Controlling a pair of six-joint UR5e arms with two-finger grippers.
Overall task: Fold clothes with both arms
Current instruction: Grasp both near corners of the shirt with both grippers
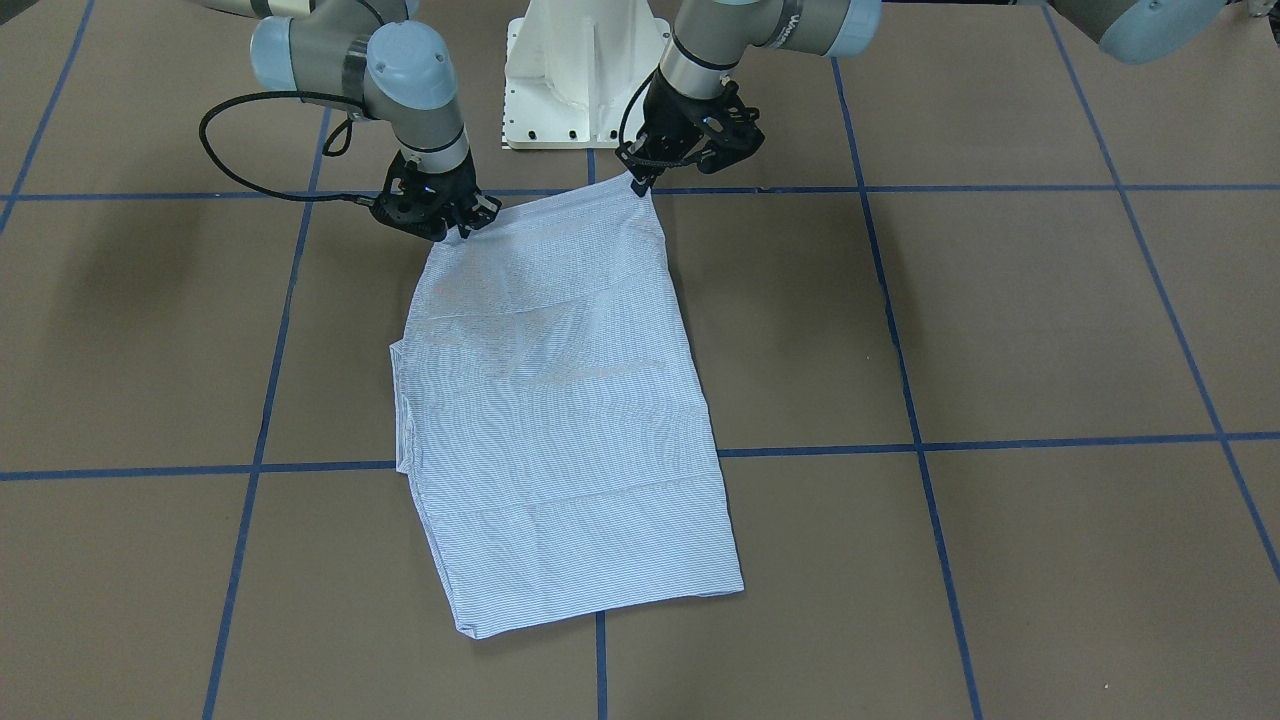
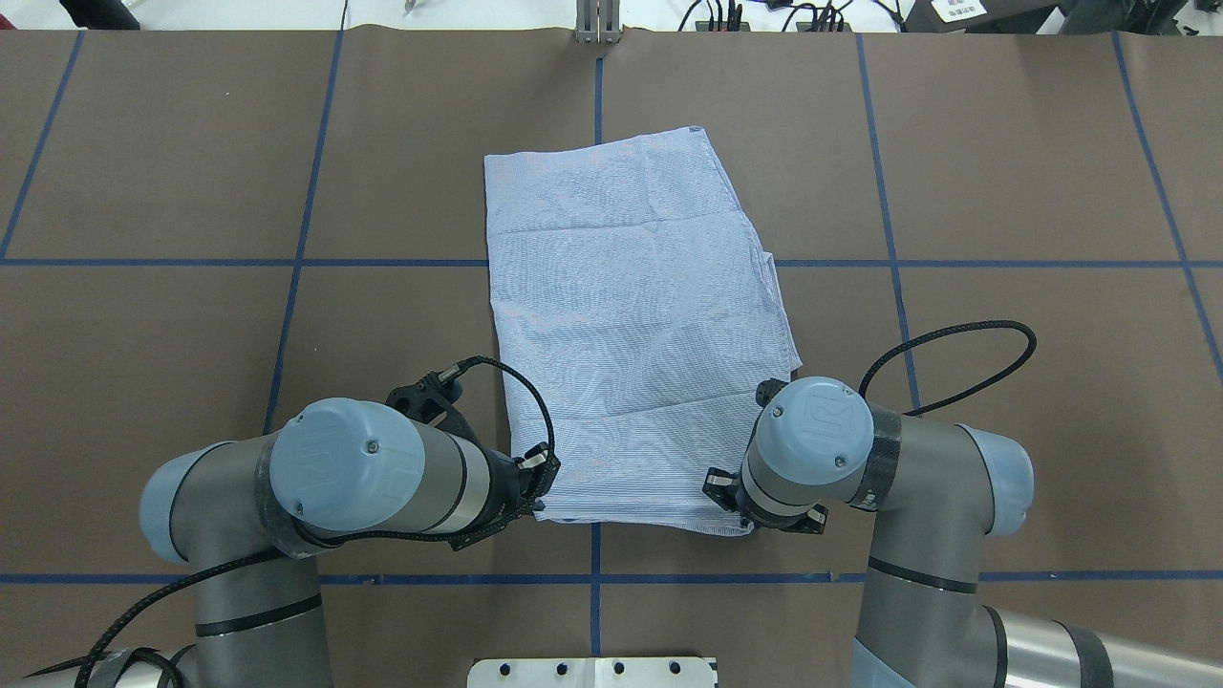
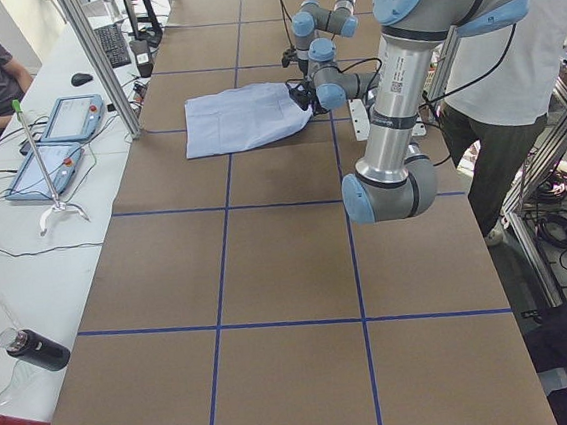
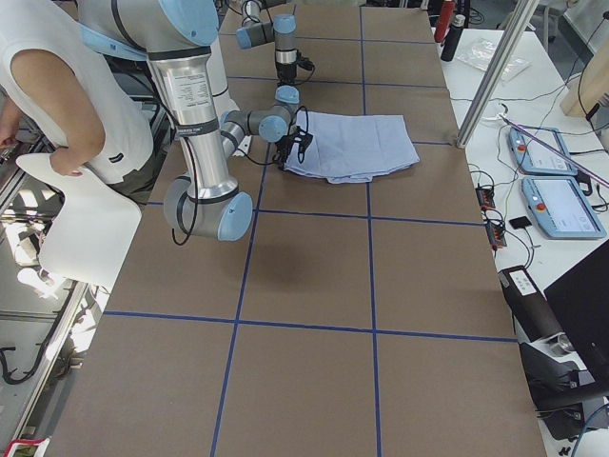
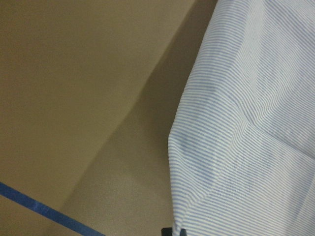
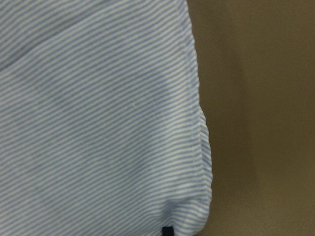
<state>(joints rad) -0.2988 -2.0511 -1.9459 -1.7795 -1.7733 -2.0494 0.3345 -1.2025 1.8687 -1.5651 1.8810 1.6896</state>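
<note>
The striped shirt [image 1: 560,420] is folded into a long rectangle and lies flat on the bench [image 1: 1000,320], straight out from the white pedestal base [image 1: 575,80], short edge nearest the base. The left tool [image 1: 640,183] is pinching one base-side corner and the right tool [image 1: 465,228] is closing on the other, only the left tool's corner raised. Blue tape lines [image 1: 1000,187] run under the cloth. A black cable [image 2: 958,329] loops out beside the shirt without touching it. A metal post [image 2: 597,24] stands at the bench edge farthest from the base.
</note>
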